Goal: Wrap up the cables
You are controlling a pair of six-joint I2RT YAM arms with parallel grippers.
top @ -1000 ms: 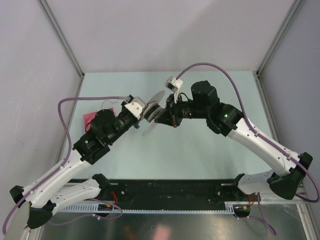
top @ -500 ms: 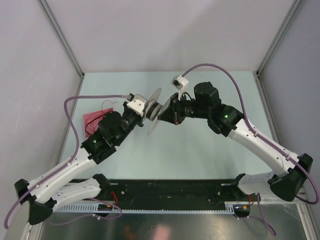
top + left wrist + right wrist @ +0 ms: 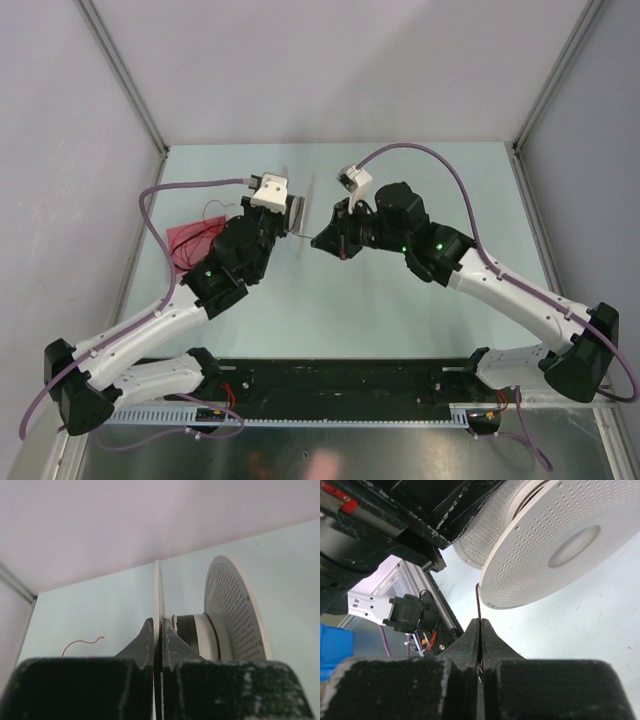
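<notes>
Here the spool point(image 3: 235, 615) is held up off the table point(image 3: 400, 320) at mid-frame in the overhead view, edge-on to that camera and between the two grippers. The left gripper point(image 3: 157, 630) has its jaws closed tight on the thin rim of the near flange, which runs up between the fingers at the centre of the left wrist view. The hub and the perforated far flange sit to the right of it. That hold probably serves to steady the spool and leave its winding channel open to the other arm.

The right gripper point(image 3: 479, 627) sits just right of the spool in the overhead view, jaws pinched shut on the cable point(image 3: 478, 602). This hair-thin dark red strand rises straight from between the fingertips, at lower centre of the right wrist view, to the lower edge of the perforated flange above. The short, straight run suggests the strand is held under tension so that it lays onto the hub rather than slipping off.

A loose red strand point(image 3: 82, 644) curls on the table at lower left of the left wrist view, near a flat pink packet point(image 3: 183, 242) at the left of the overhead view. Whether it is the tail of the same cable cannot be told.
</notes>
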